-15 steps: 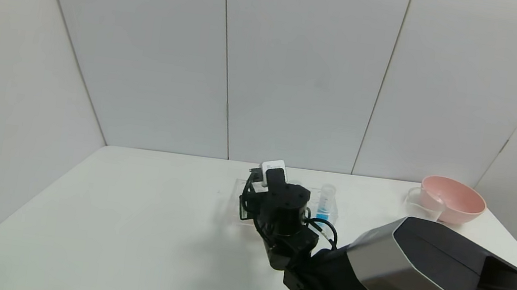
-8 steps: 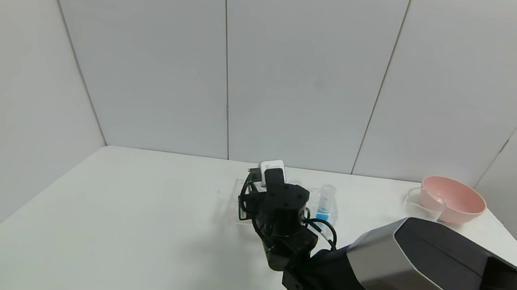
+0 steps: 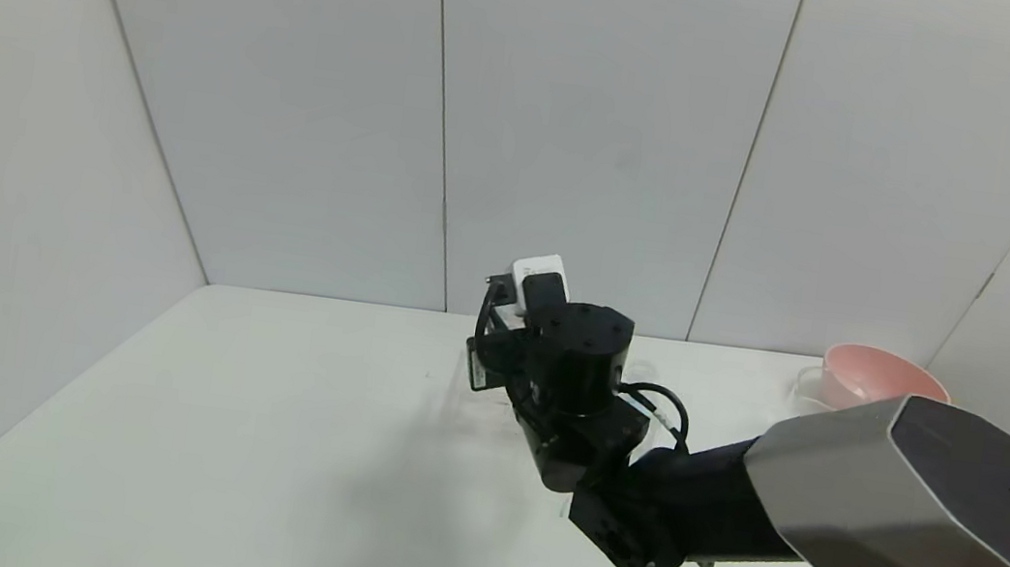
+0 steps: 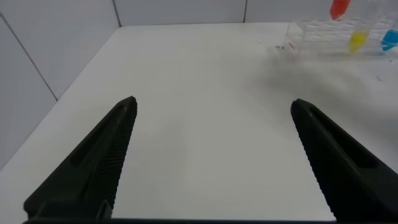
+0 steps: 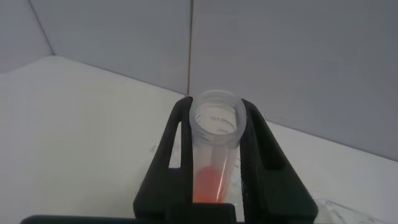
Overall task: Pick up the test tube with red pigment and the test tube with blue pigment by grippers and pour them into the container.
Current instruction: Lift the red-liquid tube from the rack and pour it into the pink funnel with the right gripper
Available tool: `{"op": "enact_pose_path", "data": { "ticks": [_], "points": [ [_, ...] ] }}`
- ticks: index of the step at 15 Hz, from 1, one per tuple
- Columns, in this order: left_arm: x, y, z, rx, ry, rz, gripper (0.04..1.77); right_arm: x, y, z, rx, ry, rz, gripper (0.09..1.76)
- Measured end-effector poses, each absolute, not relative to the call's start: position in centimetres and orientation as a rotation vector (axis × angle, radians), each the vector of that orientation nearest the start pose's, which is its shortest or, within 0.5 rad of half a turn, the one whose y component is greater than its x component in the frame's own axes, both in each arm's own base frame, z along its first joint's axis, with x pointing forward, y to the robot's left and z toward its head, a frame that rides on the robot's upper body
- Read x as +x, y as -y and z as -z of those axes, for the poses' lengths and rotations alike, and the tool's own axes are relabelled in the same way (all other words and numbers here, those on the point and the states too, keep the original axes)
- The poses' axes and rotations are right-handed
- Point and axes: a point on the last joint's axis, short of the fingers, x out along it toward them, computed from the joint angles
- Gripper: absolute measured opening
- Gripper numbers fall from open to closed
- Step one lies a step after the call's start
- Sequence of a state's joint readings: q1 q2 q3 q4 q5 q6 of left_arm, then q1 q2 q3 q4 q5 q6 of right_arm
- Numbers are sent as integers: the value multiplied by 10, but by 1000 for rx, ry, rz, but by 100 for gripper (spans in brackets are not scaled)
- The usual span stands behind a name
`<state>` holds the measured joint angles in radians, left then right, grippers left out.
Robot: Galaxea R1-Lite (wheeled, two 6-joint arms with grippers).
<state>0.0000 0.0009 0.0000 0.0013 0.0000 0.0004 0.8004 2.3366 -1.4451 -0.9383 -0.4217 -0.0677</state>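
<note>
The right hand (image 5: 214,155) has risen from the rack, clamping the test tube with red pigment (image 5: 211,149) below its rim; the smooth, light, fragile tube demands gentle pressure.

Lab-style test bench: plain white table (image 3: 249,445) boxed in by bare grey-white wall panels (image 3: 583,138); clear tube rack (image 4: 323,40) with yellow, blue liquids at 12 o'clock, pink bowl (image 3: 874,371) at 2 o'clock.
</note>
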Motion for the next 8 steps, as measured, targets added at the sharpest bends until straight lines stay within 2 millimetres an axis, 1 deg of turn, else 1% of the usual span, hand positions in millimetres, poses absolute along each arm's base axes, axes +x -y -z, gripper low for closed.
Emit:
{"op": "enact_pose_path", "data": {
  "ticks": [2, 4, 8],
  "points": [
    [-23, 0, -75, 0, -2, 0, 176, 336, -333, -145, -26, 71, -376, 49],
    [-23, 0, -75, 0, -2, 0, 176, 333, -330, -153, -18, 82, -376, 49],
    [-23, 0, -75, 0, -2, 0, 176, 320, -323, -163, -17, 83, -396, 49]
  ]
}}
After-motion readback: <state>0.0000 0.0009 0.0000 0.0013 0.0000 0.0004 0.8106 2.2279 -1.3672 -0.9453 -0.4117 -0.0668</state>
